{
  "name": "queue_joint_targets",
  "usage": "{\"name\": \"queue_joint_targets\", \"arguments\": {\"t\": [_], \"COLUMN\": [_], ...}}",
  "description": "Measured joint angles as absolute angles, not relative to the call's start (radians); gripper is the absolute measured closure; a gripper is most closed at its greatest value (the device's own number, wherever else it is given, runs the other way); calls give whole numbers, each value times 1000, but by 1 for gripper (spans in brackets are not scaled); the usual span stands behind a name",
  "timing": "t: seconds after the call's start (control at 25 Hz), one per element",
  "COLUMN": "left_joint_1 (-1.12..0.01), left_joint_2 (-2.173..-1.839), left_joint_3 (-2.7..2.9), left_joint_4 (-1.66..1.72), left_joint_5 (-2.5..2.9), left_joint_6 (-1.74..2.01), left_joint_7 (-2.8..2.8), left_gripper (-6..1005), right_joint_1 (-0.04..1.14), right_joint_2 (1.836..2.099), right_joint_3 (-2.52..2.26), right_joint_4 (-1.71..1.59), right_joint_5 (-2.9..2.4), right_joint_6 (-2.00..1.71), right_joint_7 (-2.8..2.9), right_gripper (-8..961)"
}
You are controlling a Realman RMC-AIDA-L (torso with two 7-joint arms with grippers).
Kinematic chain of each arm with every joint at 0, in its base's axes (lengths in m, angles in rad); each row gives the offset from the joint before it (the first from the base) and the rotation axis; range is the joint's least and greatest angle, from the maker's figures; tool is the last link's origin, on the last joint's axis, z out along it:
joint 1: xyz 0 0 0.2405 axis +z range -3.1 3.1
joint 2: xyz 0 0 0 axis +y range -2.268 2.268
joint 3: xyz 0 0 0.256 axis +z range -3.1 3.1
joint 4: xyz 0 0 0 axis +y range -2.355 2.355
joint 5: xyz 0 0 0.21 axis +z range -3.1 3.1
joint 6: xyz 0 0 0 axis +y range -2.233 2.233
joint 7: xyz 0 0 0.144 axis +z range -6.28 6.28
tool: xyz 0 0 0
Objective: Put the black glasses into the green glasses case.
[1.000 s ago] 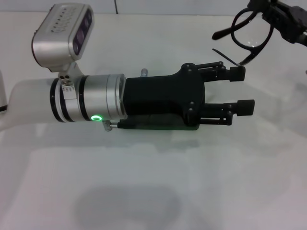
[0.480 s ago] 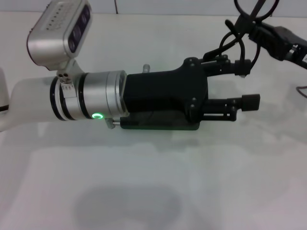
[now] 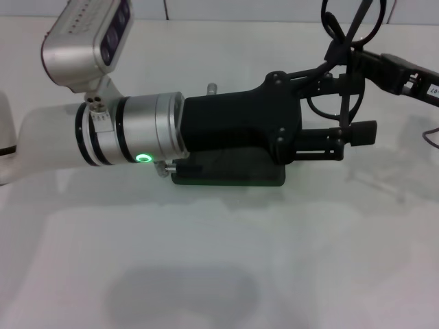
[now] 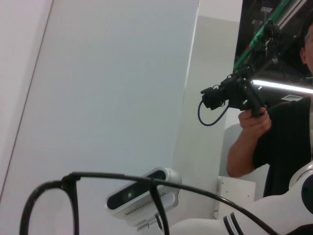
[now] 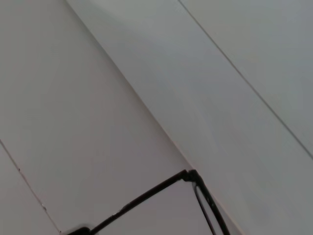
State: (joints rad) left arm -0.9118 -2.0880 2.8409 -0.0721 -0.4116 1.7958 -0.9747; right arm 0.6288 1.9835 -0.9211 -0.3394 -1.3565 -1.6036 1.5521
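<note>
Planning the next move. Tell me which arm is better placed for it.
Probably the left. Its open left claw hangs over the green glasses case, with the black glasses dangling beside its fingers. The right claw grips them farther off.

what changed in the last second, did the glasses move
Yes. The right gripper carried the black glasses from the far right in toward the middle, and they now hang between the open fingers of the left gripper, which has not closed on them. The left arm barely shifted, and the green glasses case stayed on the table beneath it.
</note>
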Motion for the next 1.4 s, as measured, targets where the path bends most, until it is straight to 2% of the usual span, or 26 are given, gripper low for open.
{"name": "queue_joint_targets", "arguments": {"t": [0.28, 0.6, 1.08, 1.4], "left_joint_1": [-914, -916, -857, -894], "left_joint_2": [-2090, -2089, -2077, -2057], "left_joint_3": [2841, 2842, 2841, 2844], "left_joint_4": [-72, -74, -158, -161], "left_joint_5": [-472, -471, -570, -555], "left_joint_6": [1724, 1700, 1706, 1789], "left_joint_7": [-1021, -1025, -1046, -1046], "left_gripper": [243, 243, 243, 243], "right_joint_1": [653, 654, 642, 659], "right_joint_2": [1959, 1946, 1898, 1903], "right_joint_3": [-932, -940, -906, -907], "right_joint_4": [-338, -340, -337, -336], "right_joint_5": [-1418, -1430, -1465, -1571], "right_joint_6": [-1603, -1603, -1604, -1574], "right_joint_7": [1644, 1686, 1821, 1943], "right_gripper": [853, 853, 853, 854]}}
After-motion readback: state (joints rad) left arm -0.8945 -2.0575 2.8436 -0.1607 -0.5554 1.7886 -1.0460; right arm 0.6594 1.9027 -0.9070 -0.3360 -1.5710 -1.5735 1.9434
